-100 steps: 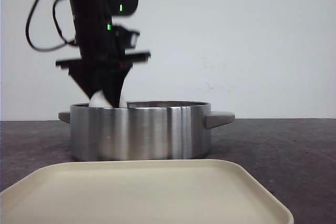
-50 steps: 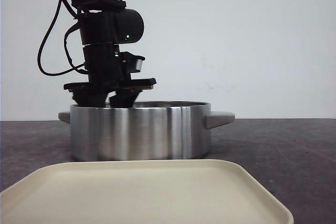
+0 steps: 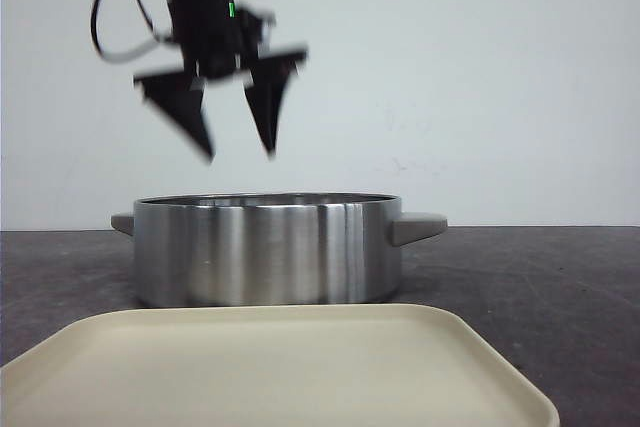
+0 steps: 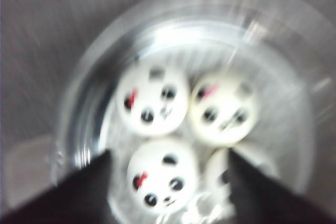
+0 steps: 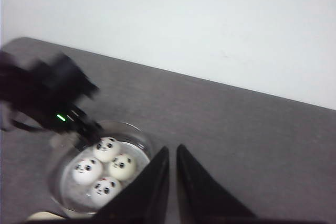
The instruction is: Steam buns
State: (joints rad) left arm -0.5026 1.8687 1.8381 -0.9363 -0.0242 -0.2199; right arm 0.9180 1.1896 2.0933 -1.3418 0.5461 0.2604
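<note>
My left hand point(image 3: 238, 152) hangs above the steel pot point(image 3: 268, 247), fingers spread and holding nothing, blurred in the front view. The buns point(image 5: 103, 171), four white rounds with panda faces, lie clustered together on the pot's floor, seen from both wrist cameras; from the front the pot wall hides them. My right hand point(image 5: 172, 153) is held well off the dark tabletop point(image 5: 252, 129) beside the pot, fingertips almost together with a narrow gap and nothing between them. A cream tray point(image 3: 270, 367) sits nearest the front camera.
</note>
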